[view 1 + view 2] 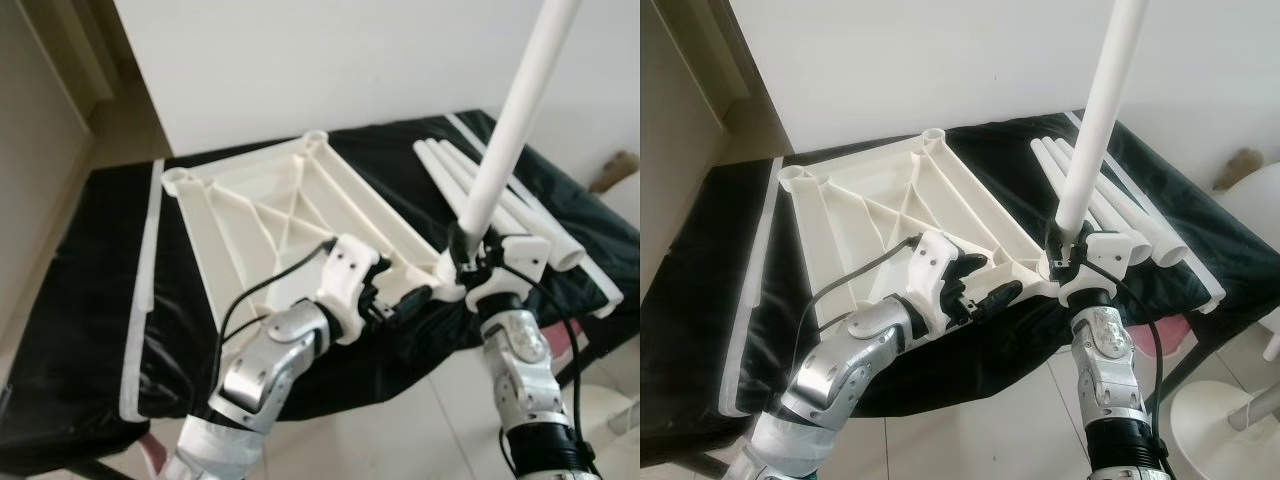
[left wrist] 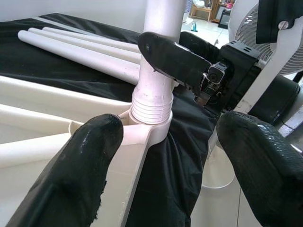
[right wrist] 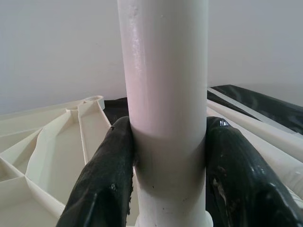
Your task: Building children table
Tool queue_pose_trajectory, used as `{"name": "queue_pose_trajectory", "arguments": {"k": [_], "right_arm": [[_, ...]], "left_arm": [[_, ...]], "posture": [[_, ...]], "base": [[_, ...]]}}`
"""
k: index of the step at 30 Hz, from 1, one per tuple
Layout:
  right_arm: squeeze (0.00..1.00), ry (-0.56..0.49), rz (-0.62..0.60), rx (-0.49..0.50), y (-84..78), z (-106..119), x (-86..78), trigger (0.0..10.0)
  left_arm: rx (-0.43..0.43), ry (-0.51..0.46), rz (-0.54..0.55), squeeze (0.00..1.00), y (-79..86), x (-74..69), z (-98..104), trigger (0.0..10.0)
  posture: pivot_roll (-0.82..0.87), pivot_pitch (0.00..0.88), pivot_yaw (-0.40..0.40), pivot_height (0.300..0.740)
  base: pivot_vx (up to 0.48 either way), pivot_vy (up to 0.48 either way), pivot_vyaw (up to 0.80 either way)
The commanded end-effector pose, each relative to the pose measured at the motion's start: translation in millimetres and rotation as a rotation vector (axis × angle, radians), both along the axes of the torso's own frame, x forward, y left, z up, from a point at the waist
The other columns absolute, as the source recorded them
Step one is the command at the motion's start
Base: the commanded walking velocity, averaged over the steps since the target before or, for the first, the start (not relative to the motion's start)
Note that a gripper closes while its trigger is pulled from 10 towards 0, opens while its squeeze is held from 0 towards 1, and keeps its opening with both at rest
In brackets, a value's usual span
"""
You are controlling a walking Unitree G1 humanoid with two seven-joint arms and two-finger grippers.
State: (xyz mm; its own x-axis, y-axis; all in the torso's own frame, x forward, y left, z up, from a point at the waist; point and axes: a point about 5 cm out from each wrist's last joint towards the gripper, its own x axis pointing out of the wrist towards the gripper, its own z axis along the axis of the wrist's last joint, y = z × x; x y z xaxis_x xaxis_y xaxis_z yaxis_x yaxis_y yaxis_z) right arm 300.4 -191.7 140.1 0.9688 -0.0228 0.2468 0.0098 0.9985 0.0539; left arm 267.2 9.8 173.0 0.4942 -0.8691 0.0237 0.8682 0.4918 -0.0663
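Black-draped bench [image 1: 90, 300] against white wall, upturned white tabletop [image 1: 270, 205] lying on it. Right gripper [image 3: 168, 156] clamped round upright table leg [image 1: 510, 120] at near corner socket [image 2: 147, 125]. Left gripper [image 2: 165, 156] spread wide beside socket. Spare legs [image 1: 470, 175] lying behind.

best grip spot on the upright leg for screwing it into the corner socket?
Low on the smooth shaft of the upright leg, just above the threaded collar, fingers on opposite sides, coming in level from the table's near edge. The round shaft suits a pinch, and gripping low should limit wobble. The right tool already grips there; the left tool is open beside the tabletop.
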Motion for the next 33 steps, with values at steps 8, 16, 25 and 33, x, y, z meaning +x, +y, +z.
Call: {"name": "queue_pose_trajectory", "arguments": {"k": [8, 16, 25, 33], "right_arm": [[0.0, 0.224, -0.254, 0.102, 11.3, -37, -10.6, 10.0], [0.0, 0.261, -0.321, 0.188, 34.9, -34, -8.3, 10.0], [0.0, 0.238, -0.313, 0.172, 35.0, -30, -7.0, 10.0], [1.0, 0.112, -0.211, 0.146, 32.0, -12, -3.6, 10.0]], "left_arm": [[0.012, -0.007, -0.023, 0.0, 2.5, -0.9, 1, 10.0], [0.009, -0.009, -0.009, 0.0, 4.1, 0.6, 2, 10.0], [0.004, -0.005, -0.006, 0.0, 3.7, 1.0, 3, 10.0], [0.0, -0.001, -0.01, 0.0, 2.5, 0.0, 3, 10.0]], "posture": [[-0.01, 0.0, 0.071, 0.74], [0.0, 0.0, 0.066, 0.74], [0.0, 0.0, 0.065, 0.74], [0.0, 0.0, 0.066, 0.74]], "base": [[0.0, 0.0, 0.0], [0.0, 0.0, 0.0], [0.0, 0.0, 0.0], [0.0, 0.0, 0.0]]}}
